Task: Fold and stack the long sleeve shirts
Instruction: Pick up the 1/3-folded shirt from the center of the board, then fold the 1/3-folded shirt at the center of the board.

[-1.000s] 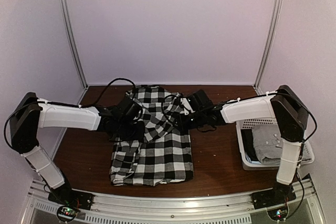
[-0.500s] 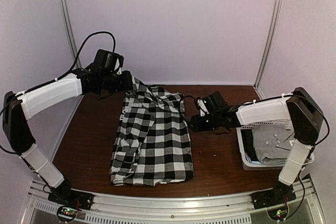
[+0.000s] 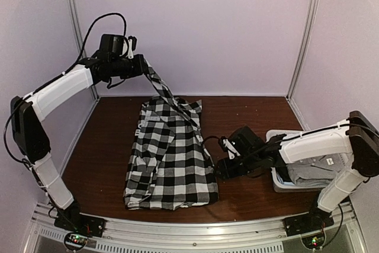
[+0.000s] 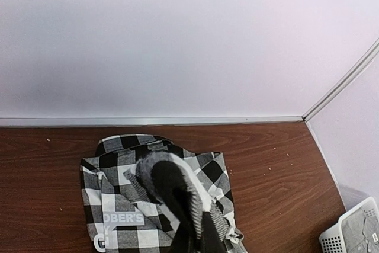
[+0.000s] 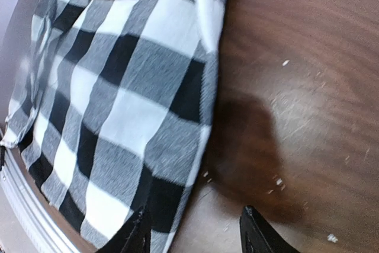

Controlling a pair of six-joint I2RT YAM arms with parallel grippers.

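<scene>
Black-and-white cloth, the checked shirt (image 3: 172, 170), lies flat on the brown table (image 3: 249, 117), its hem near the front edge. The right gripper (image 5: 195, 235) hovers low at the shirt's right border, jaws partly apart and empty; closing here could pinch one layer only and drag the fold askew. Further right the grey shirt (image 3: 308, 170) sits in the white basket (image 3: 278, 184). Farthest back, the left gripper (image 3: 141, 66) is clamped on one sleeve (image 3: 160, 88), raised high and taut; more pull may tug the body out of line, or the sleeve may slip.
</scene>
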